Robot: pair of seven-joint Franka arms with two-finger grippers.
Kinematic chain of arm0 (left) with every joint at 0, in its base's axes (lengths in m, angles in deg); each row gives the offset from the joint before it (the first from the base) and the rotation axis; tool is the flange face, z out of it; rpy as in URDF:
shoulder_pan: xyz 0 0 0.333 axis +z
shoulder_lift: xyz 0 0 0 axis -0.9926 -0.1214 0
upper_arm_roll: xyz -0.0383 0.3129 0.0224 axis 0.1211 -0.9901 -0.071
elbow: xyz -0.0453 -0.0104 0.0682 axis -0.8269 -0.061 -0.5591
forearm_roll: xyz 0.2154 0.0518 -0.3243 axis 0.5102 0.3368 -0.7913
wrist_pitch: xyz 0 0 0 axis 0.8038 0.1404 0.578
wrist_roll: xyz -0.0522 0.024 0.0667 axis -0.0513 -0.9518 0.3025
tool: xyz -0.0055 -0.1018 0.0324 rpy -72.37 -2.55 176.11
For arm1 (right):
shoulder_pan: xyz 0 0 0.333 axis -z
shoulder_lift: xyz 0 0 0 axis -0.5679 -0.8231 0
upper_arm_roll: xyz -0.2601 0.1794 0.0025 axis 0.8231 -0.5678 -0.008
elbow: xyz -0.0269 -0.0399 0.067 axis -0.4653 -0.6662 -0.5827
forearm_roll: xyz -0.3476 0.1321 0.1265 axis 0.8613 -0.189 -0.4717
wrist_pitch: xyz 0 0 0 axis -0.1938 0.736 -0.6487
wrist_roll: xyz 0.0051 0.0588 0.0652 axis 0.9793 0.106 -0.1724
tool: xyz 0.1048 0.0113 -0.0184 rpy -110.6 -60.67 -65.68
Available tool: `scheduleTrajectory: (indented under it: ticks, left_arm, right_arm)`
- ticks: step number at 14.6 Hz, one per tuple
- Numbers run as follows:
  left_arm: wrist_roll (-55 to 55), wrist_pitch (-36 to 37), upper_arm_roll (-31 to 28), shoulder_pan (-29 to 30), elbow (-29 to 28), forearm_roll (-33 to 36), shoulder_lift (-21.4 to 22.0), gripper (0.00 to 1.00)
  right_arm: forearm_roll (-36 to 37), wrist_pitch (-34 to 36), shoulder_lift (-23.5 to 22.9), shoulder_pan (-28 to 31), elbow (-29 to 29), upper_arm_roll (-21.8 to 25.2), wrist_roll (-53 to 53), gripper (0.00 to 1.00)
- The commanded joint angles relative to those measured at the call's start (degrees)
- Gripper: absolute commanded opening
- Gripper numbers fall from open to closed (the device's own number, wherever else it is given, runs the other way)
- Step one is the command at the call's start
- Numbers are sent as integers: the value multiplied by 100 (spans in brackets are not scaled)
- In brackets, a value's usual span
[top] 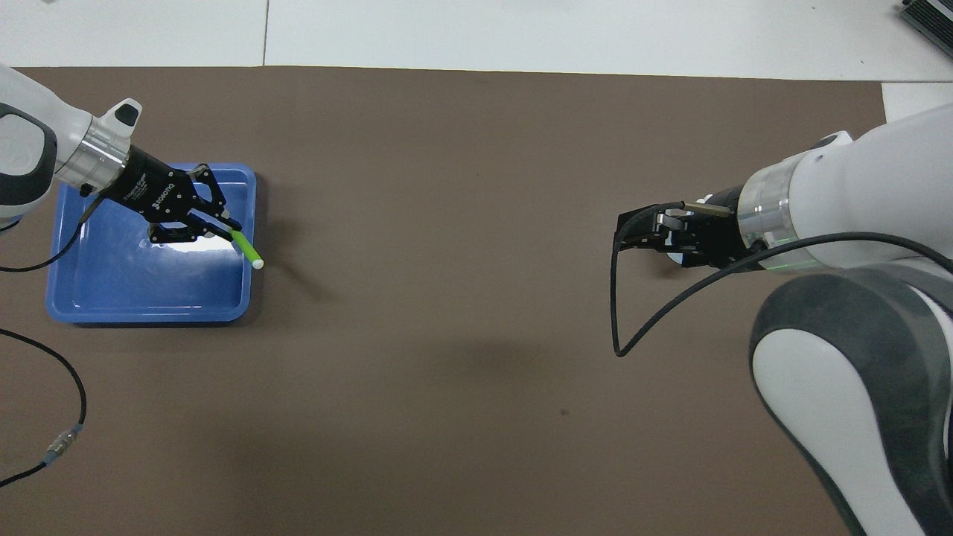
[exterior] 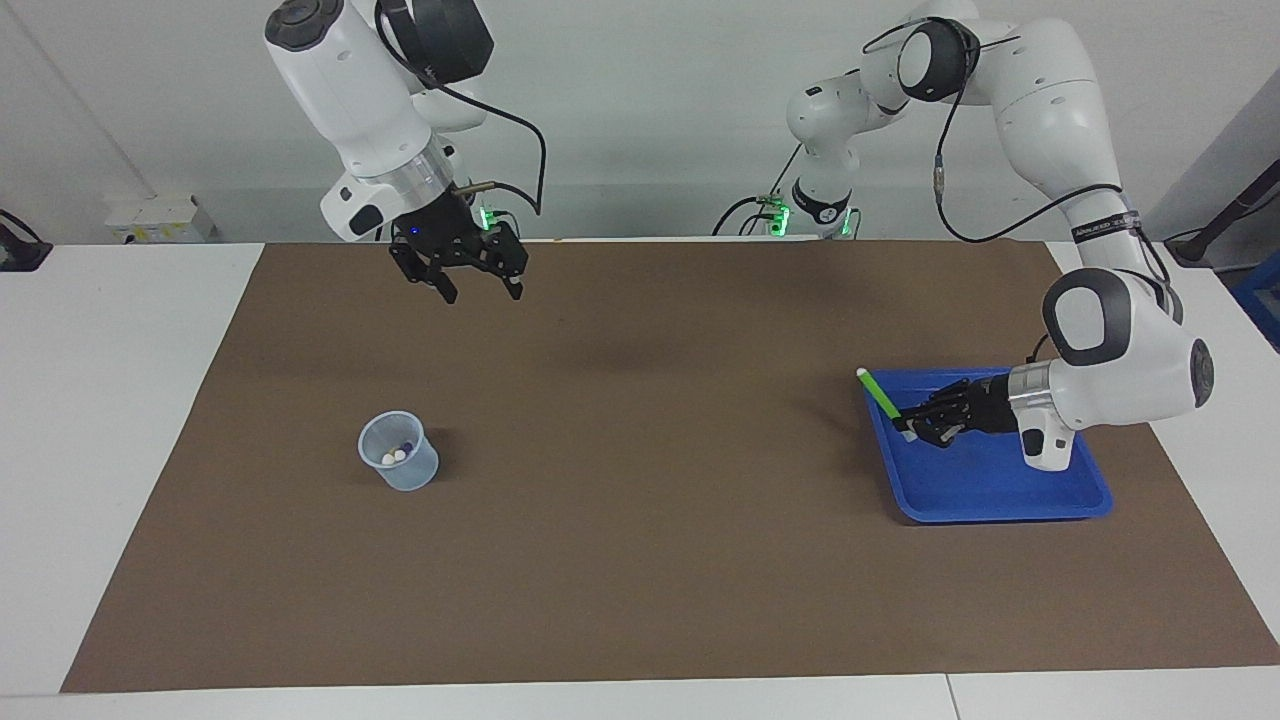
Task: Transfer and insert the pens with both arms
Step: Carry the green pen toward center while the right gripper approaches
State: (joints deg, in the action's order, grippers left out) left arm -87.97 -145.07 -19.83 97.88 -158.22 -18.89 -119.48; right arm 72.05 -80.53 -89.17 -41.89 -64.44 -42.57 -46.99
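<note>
The cup (exterior: 399, 452) stands about midway between the mat's near and far edges, toward the right arm's end of the mat (exterior: 640, 560), with two pale pen ends showing inside. The left gripper (exterior: 925, 428) is clamped on the green pen (exterior: 880, 392) over the blue tray (exterior: 1000, 490); the pen's long axis slants up out of the fingertips, past the tray's edge, toward the right arm. The right gripper (exterior: 478, 284) moves with fingers spread, well apart from that pen, so the handover seems to need the left arm to carry it over. At least three pens, one cup, one tray.
</note>
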Motion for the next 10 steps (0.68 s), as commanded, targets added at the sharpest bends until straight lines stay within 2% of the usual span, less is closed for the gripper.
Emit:
scheduleTrajectory:
  ticks: [1,3,6,10]
  left_arm:
    - [-534,-28,-81,-158,-221,-374,200,0]
    - [-833,-63,-90,-272,-221,-717,200,0]
    - [-1194,-229,-90,-413,-528,-1340,331,0]
    - [-1652,-458,-81,-562,-923,-1982,472,0]
  right_arm:
    - [-624,-656,69,9,-391,-11,47,97]
    - [-915,-1034,-106,-87,-392,-11,65,97]
    - [-1118,-1746,-378,-491,-365,-11,818,97]
    - [-1329,-2766,-818,-948,-321,-11,812,97]
